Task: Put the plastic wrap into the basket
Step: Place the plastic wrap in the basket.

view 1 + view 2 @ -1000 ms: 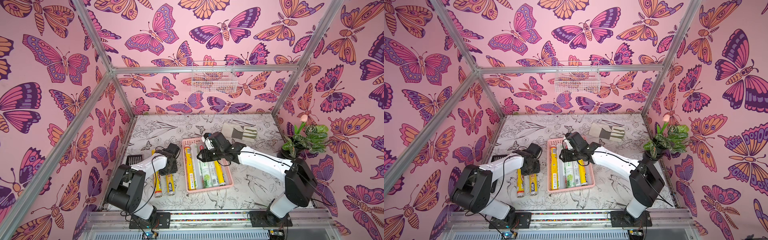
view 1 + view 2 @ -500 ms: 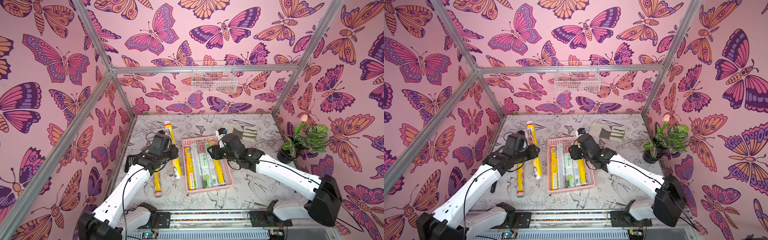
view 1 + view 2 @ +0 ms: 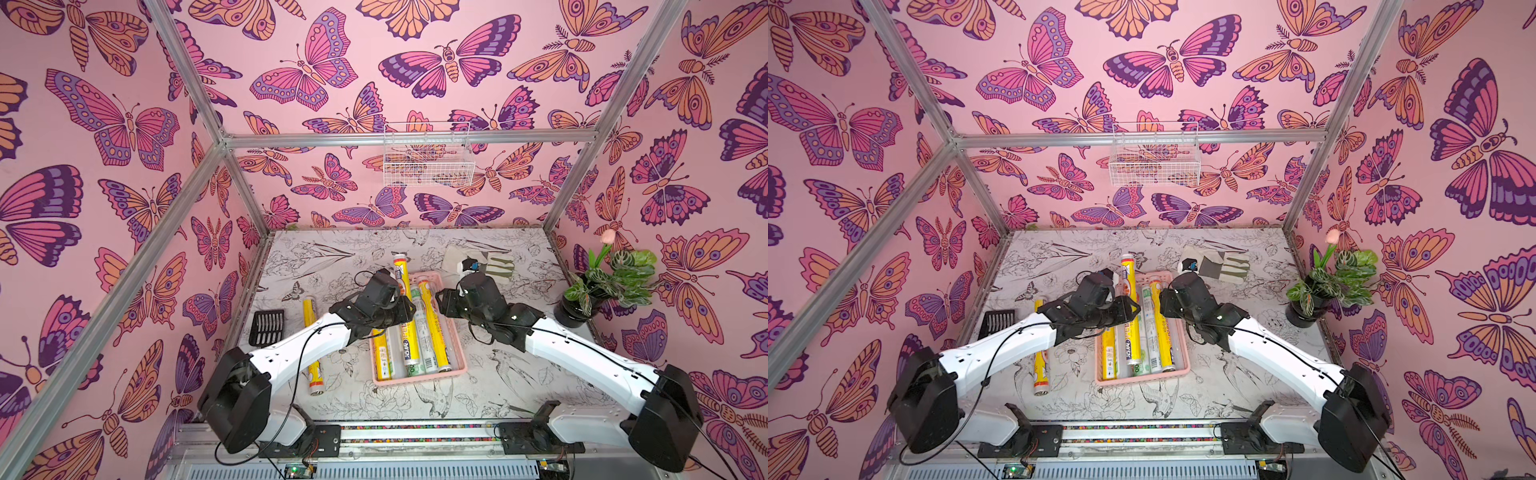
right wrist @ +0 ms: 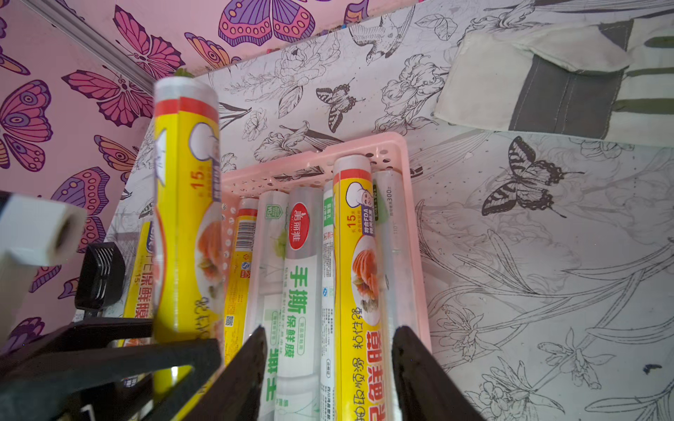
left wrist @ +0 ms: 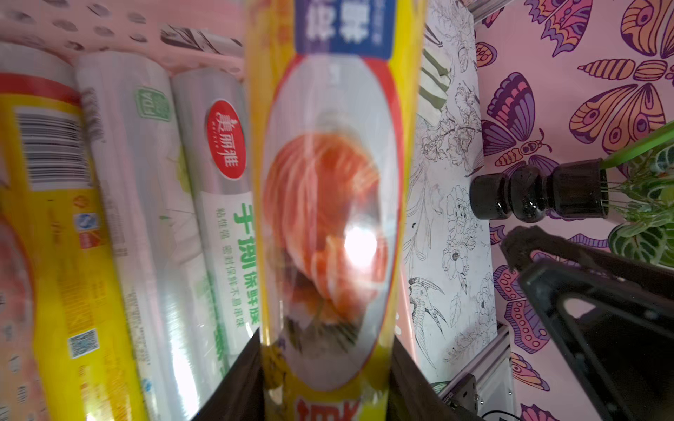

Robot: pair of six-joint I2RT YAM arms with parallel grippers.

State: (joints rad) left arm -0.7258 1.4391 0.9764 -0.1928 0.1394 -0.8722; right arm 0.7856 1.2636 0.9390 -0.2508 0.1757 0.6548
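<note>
My left gripper (image 5: 326,364) is shut on a yellow-labelled roll of plastic wrap (image 5: 328,189). In both top views the left gripper (image 3: 399,301) (image 3: 1121,307) holds this roll (image 3: 398,266) (image 3: 1127,270) lengthwise above the left half of the pink basket (image 3: 415,380) (image 3: 1142,380), its far end past the far rim. Several yellow and clear rolls (image 4: 299,277) lie side by side in the basket (image 4: 401,153). Another yellow roll (image 3: 311,345) lies on the table to its left. My right gripper (image 4: 328,335) (image 3: 440,300) hovers open over the basket's right side, holding nothing.
A black slotted scoop (image 3: 268,326) lies by the left wall. A grey-white glove (image 3: 482,262) lies behind the basket on the right. A potted plant (image 3: 577,311) stands at the right edge. A white wire basket (image 3: 428,160) hangs on the back wall.
My left gripper has lifted one yellow roll off the table and carried it right, over the basket. My right gripper has risen out of the basket and opened a little wider.
</note>
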